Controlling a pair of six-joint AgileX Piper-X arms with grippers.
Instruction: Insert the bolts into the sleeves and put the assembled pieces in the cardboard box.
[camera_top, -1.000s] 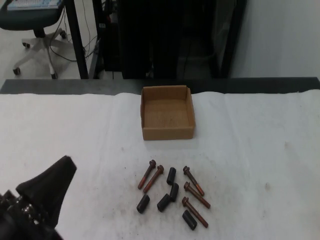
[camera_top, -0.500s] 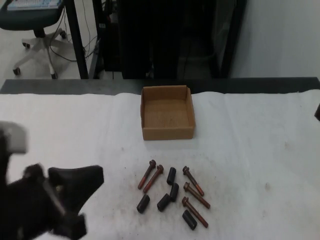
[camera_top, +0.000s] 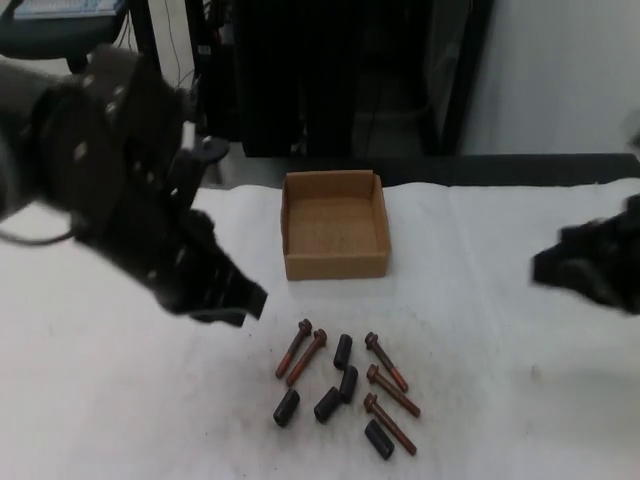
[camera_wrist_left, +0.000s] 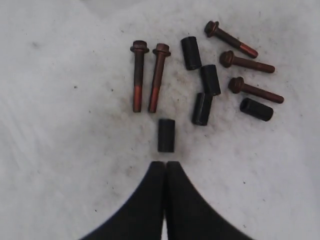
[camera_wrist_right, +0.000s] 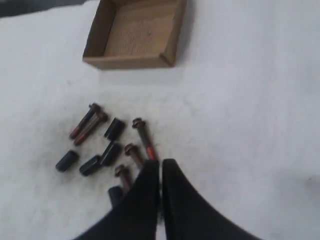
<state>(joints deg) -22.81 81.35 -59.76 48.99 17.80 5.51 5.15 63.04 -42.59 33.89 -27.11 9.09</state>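
Both the left jaws and the right jaws are seen shut tip to tip, with nothing held. Five bolts (camera_top: 392, 389) and five sleeves (camera_top: 286, 407) are laid loose on the desk (camera_top: 500, 400), apart from the cardboard box (camera_top: 335, 266).

High camera: mounted behind my two arms, facing forward and down over the bench (camera_top: 480, 420), far enough back to take in its far edge.

Left wrist camera: looks almost straight down past my left gripper (camera_wrist_left: 165, 166), close above the bolts (camera_wrist_left: 138, 75) and sleeves (camera_wrist_left: 166, 135).

Right wrist camera: looks past my right gripper (camera_wrist_right: 160, 164) at a slant toward the far edge, from farther off, taking in the cardboard box (camera_wrist_right: 135, 37).

All three views share the bolts and sleeves. The high and right wrist views also share the cardboard box.
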